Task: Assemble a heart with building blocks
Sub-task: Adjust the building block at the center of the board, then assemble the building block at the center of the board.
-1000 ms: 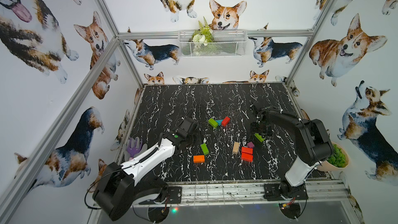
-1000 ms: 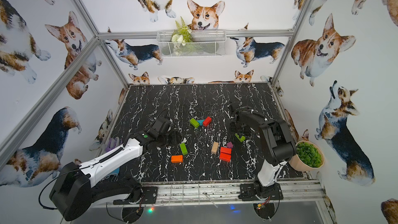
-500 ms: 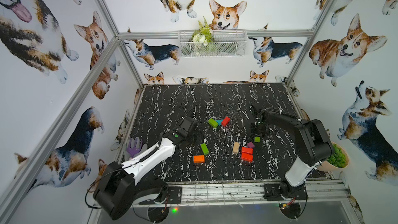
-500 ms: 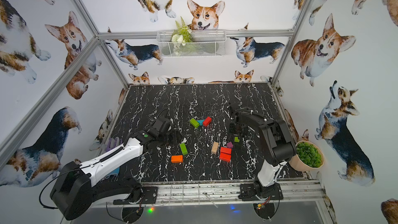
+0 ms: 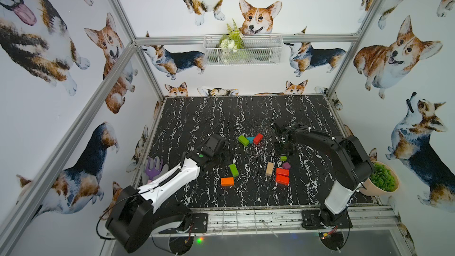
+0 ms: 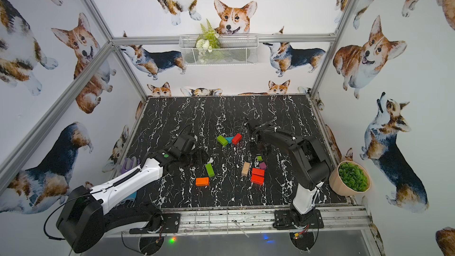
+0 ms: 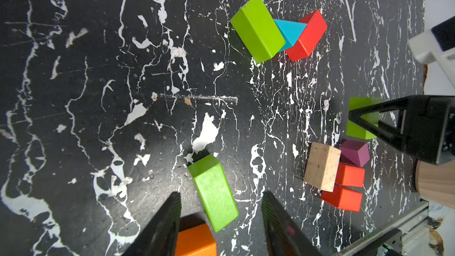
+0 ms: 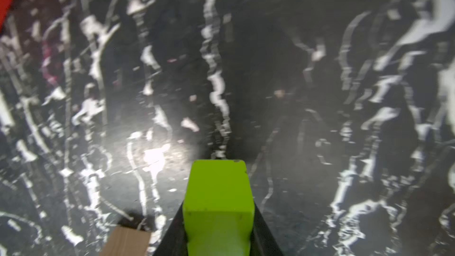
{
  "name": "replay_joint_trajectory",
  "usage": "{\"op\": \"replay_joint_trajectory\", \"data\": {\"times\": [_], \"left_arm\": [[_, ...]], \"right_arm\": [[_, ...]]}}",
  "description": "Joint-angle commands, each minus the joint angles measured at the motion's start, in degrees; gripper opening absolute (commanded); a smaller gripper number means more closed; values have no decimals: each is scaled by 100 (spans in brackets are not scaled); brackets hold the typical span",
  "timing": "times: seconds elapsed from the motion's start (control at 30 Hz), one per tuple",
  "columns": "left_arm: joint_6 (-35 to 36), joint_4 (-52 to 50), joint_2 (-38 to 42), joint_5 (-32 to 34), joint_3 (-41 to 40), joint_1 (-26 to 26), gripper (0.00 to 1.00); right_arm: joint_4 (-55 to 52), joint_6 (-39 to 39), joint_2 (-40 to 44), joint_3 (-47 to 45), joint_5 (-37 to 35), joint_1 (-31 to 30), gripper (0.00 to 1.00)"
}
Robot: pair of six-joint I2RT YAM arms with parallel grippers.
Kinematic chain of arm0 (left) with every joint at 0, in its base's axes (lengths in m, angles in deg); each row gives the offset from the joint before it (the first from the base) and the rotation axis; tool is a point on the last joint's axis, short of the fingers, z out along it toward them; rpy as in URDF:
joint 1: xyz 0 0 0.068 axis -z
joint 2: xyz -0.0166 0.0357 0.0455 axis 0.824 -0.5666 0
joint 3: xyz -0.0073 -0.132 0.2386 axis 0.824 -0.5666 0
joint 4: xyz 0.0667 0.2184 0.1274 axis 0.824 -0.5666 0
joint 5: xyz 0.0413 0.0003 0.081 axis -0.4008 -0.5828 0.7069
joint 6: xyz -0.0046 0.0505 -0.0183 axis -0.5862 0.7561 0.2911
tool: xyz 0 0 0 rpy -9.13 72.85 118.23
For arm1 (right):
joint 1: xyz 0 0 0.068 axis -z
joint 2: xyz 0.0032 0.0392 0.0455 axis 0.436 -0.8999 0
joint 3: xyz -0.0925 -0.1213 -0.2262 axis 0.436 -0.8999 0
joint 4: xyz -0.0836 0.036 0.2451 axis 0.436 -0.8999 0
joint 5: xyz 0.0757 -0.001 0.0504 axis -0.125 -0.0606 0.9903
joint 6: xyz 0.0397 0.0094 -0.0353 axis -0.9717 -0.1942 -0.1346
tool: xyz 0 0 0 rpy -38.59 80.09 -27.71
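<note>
Green bars (image 5: pixel 243 140) (image 5: pixel 233 170) (image 5: pixel 283 158): 3 | red bars (image 5: pixel 257 138) (image 5: pixel 282 172) (image 5: pixel 282 180): 3 | orange (image 5: pixel 227 181), wood (image 5: pixel 269 169), teal (image 5: pixel 250 139), purple (image 5: pixel 286 165): 1 each

1. Black marble-patterned tabletop (image 5: pixel 197 119), lower middle in both top views: matt with a faint sheen, white-veined, scratched and flaked in places.
2. Chipped lime-green painted block (image 8: pixel 219 193): smooth satin paint, nicked at its corners.
3. Long green painted bar (image 7: pixel 214 193): matt paint, grainy and rubbed on its top face.
4. Pale unpainted wooden bar (image 7: pixel 321 166): bare, speckled grain, matt.
5. Red painted bars (image 7: pixel 349 176), teal triangle (image 7: pixel 289 32), purple cube (image 7: pixel 354 152): even, smooth paint, low gloss.
6. Silver metal frame rails (image 5: pixel 115 67), upper left: brushed, dull shine.
7. White wire-mesh basket (image 5: pixel 258 52), upper middle: coated metal.
8. Left arm's white shell (image 5: pixel 172 178): glossy plastic; its black joints are matt plastic.
9. Beige ribbed pot (image 5: pixel 371 191), lower right: matt.
</note>
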Motion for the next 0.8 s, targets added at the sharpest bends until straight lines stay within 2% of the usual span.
{"op": "replay_joint_trajectory", "data": {"times": [0.0, 0.13, 0.3, 0.5, 0.77], "left_arm": [[-6, -22, -18, 76, 17, -4, 57], [-24, 16, -61, 43, -1, -4, 57], [-23, -13, -18, 71, 17, -4, 57], [-24, -3, 13, 102, -31, -4, 57], [-33, 86, -114, 36, -20, -4, 57]], "right_arm": [[0, 94, -137, 62, -112, -112, 23], [2, 27, -97, -40, -183, -144, 52], [-124, -30, 184, -195, -247, -174, 67], [-378, -148, 644, -423, -424, -267, 71], [-641, -341, 638, -487, -789, -258, 64]]}}
